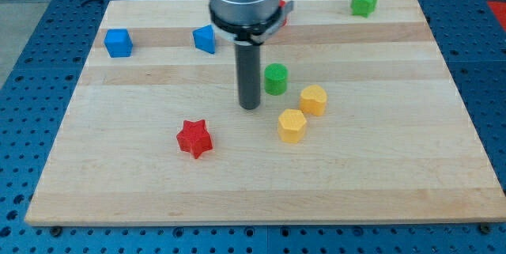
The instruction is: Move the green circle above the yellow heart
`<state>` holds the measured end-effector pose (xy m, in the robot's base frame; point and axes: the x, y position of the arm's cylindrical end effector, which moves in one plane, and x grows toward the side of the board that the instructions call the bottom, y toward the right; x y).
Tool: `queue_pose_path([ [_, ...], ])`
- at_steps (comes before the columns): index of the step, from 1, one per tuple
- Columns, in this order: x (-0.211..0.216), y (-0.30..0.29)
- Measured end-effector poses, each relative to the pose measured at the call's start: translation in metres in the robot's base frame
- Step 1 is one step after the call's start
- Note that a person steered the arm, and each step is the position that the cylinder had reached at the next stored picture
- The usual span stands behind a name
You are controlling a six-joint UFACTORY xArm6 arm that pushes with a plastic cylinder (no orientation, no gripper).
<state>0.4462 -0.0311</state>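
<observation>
The green circle [275, 78] stands near the board's middle. My tip [250, 107] rests on the board just to the left of it and slightly lower, a small gap apart. Two yellow blocks lie to the lower right of the circle: one [314, 100] close below and right of it, the other [292, 125] lower still. The upper one of them is the heart.
A red star [194, 138] lies at the lower left. A blue cube [118, 42] and a blue block [205, 39] sit at the upper left. A green star [364, 1] is at the top right. A red block [283, 10] is mostly hidden behind the arm.
</observation>
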Motion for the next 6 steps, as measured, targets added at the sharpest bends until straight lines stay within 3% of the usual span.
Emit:
queue_pose_path([
  [1,-0.032,0.016],
  [2,-0.073,0.074],
  [3,-0.068,0.078],
  [4,-0.039,0.035],
  [5,-0.033,0.048],
  [6,-0.063,0.094],
])
